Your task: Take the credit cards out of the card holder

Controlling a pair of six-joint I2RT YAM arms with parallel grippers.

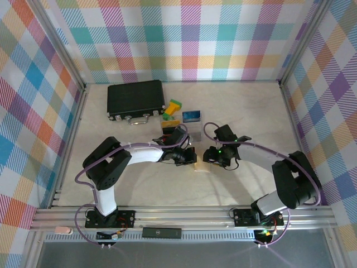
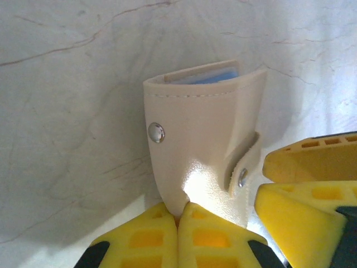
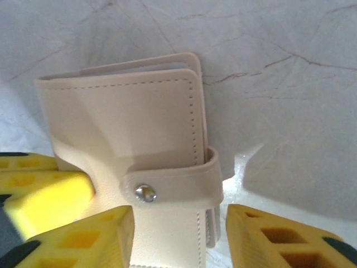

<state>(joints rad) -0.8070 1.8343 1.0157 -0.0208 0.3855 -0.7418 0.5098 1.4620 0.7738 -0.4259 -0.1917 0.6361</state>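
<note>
Your left gripper (image 2: 178, 215) is closed on the card holder (image 2: 195, 145). Its yellow fingers meet on the holder's lower edge and pinch the cream cover between them. That grip lifts the edge off the tabletop (image 2: 67, 111) and tilts the holder, probably to keep it from sliding while the other arm works on it.

Your right gripper (image 3: 179, 215) comes at the holder from the opposite side. Its jaws stand apart, one on each side of the end where the strap (image 3: 167, 187) wraps round. The finger on the spine side looks to be against the cover, while a bright gap separates the other finger from the holder's edge. So it is open and has not clamped anything.

The strap is snapped shut, its metal stud fastened over the cover. The credit cards (image 2: 209, 77) are inside the holder, and you can see a blue edge and a pale one in the mouth at the end away from your left gripper. The overhead view shows a blue card (image 1: 191, 116) in a clear stand on the tabletop, beyond the holder.

My judgement is that the strap has to be undone first, because the cover cannot open while it is fastened. Your right gripper is placed well for that. Watch that pulling on the strap does not drag the holder out of the left pinch, which holds only a thin edge.
</note>
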